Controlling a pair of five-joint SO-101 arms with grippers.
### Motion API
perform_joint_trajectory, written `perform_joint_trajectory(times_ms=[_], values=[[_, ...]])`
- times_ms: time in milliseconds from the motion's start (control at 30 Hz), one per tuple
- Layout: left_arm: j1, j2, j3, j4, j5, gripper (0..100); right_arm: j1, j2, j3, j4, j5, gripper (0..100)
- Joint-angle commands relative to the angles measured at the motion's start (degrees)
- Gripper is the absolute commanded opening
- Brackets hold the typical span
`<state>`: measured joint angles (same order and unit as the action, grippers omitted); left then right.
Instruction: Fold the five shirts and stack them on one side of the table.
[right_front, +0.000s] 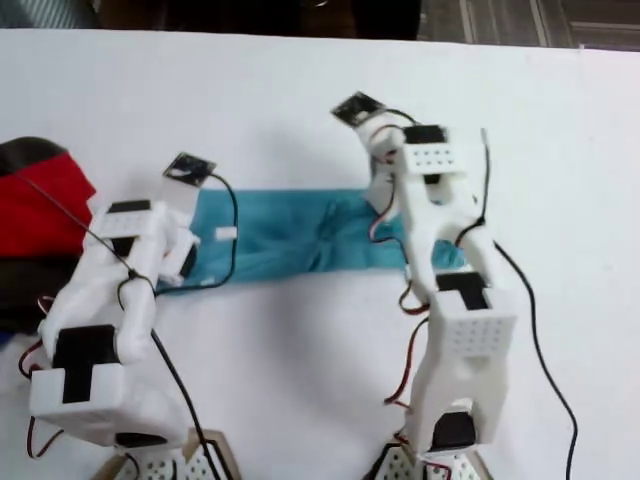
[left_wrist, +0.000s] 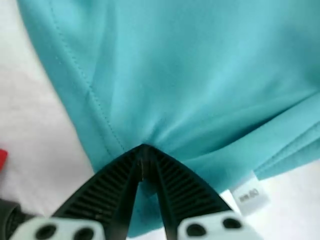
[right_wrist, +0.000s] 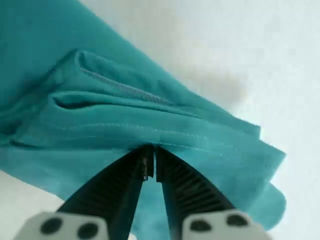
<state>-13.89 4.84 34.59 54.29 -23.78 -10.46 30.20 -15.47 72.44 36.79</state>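
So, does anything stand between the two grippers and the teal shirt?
Nothing visible does. The left gripper and the right gripper are each shut on one end of the teal shirt, pinching its fabric.

Your high camera looks down over the white table (right_front: 300, 90), arm bases nearest. Your wrist cameras look close along the black ribbed left gripper (left_wrist: 144, 165) and right gripper (right_wrist: 150, 162) onto the folded teal fabric shirt (right_front: 290, 235), which all three views share.
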Motion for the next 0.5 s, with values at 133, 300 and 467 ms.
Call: perform_joint_trajectory(times_ms=[133,300,467], values=[[-1.0,0.2,0.0,-1.1,0.4,3,-4.0,-4.7,0.4,-0.7,-2.4,1.9],[-1.0,0.2,-0.1,-1.1,0.4,3,-4.4,-2.8,2.4,-0.8,-2.3,1.9],[-1.0,0.2,-0.1,-1.1,0.4,3,-2.9,-7.6,2.4,2.8,-2.1,1.9]])
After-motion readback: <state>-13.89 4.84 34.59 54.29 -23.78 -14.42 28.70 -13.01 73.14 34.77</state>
